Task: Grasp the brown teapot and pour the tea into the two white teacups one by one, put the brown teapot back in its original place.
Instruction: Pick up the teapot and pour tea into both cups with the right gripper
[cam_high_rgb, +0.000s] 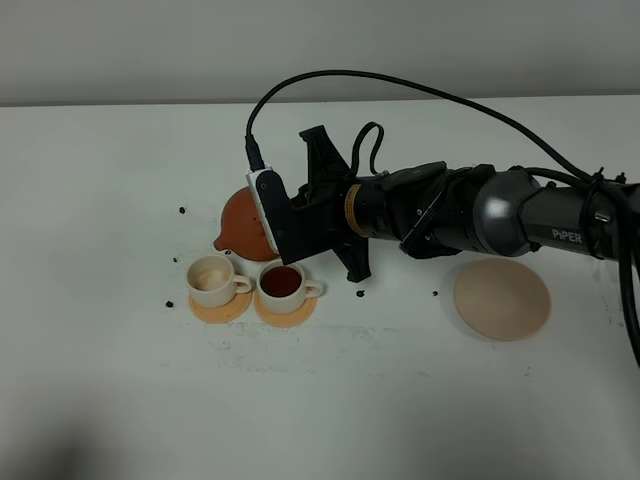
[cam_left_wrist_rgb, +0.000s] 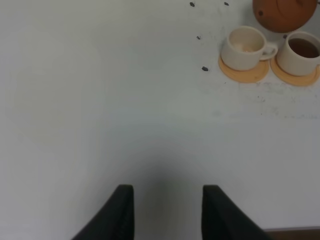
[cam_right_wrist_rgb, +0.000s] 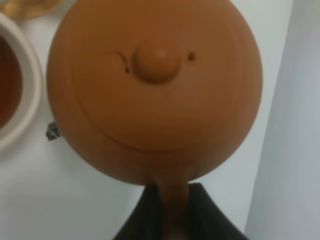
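- The squat reddish-brown clay teapot (cam_high_rgb: 243, 222) is hanging tilted just beyond the two small cream-white teacups, its spout (cam_high_rgb: 222, 243) dipping toward the left teacup (cam_high_rgb: 212, 279).
- The right gripper (cam_right_wrist_rgb: 170, 216) is clamping the teapot's loop handle.
- The right teacup (cam_high_rgb: 282, 284) is holding dark tea; the left one is looking empty.
- Both are sitting on round orange coasters (cam_high_rgb: 221, 309); the pale beige disc (cam_high_rgb: 501, 299) is lying bare, well to the right.
- The left gripper (cam_left_wrist_rgb: 167, 212) is hanging parted and empty over the white table (cam_left_wrist_rgb: 100, 100), near-left.
- Risks: the spout seems short of the left rim, so tea could land on the table; the thin handle could pivot in the grip; further tilt could loosen the knobbed lid (cam_right_wrist_rgb: 157, 57).
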